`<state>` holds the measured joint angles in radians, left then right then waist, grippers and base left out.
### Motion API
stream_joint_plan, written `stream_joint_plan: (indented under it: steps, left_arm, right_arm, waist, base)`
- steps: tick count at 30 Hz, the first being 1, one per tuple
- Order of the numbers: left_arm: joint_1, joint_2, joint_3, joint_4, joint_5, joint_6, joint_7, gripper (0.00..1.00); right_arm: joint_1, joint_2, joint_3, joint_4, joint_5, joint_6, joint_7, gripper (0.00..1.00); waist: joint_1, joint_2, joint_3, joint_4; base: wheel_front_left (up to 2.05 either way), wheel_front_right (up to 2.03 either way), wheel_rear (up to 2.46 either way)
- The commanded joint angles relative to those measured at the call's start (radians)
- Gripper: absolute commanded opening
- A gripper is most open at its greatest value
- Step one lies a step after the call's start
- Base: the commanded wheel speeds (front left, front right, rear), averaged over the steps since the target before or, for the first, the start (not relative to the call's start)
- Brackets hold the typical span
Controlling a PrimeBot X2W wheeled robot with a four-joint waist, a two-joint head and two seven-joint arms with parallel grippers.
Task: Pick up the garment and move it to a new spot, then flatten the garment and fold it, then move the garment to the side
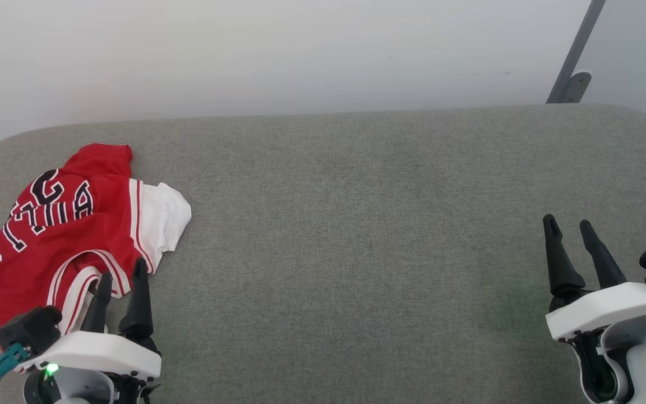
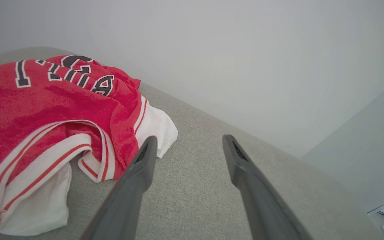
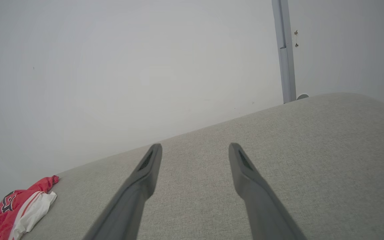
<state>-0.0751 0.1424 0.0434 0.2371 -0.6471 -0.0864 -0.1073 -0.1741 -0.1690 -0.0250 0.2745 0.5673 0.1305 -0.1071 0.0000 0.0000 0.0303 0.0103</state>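
Red jersey knit, crumpled in a heap: the garment [image 1: 70, 224] lies at the far left of the grey padded worktop [image 1: 356, 252]. Its lettering [image 1: 48, 207] faces up and is creased, and one white sleeve [image 1: 166, 219] flops out to its right. I judge it light, soft and limp, so it will sag and bunch from any single hold. The striped trim [image 2: 92, 160] at its near edge is thicker and looks to me the surest place to pinch.

My left gripper [image 1: 123, 269] hangs right at that near edge, jaws wide apart and holding nothing. Whether a finger brushes the cloth I cannot tell.

To its right runs a long stretch of worktop, room enough, I reckon, to lay the garment out flat.

My right gripper [image 1: 568, 221] sits well apart from the garment at the far right, jaws likewise spread and empty, over the grey fabric. Beyond it a grey post [image 1: 575, 56] slants up along the wall [image 1: 300, 56].
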Motion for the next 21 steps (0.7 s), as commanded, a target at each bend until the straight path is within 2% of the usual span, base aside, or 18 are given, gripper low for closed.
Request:
stream_joint_plan:
  steps: [1,21]
  left_arm:
    - [-0.024,0.012,-0.005,-0.015,0.038,0.006,-0.011,1.0]
    - [-0.019,0.032,-0.036,-0.004,0.226,0.001,-0.062,1.0]
  right_arm:
    - [-0.024,-0.008,0.002,-0.014,-0.033,0.0,-0.012,1.0]
    - [-0.031,-0.013,-0.002,-0.018,-0.214,0.0,-0.063,1.0]
  waist:
    - [0.0,0.0,0.001,0.0]
    - [0.0,0.0,0.012,0.007]
  base:
    - [0.0,0.0,0.0]
    - [0.0,0.0,0.0]
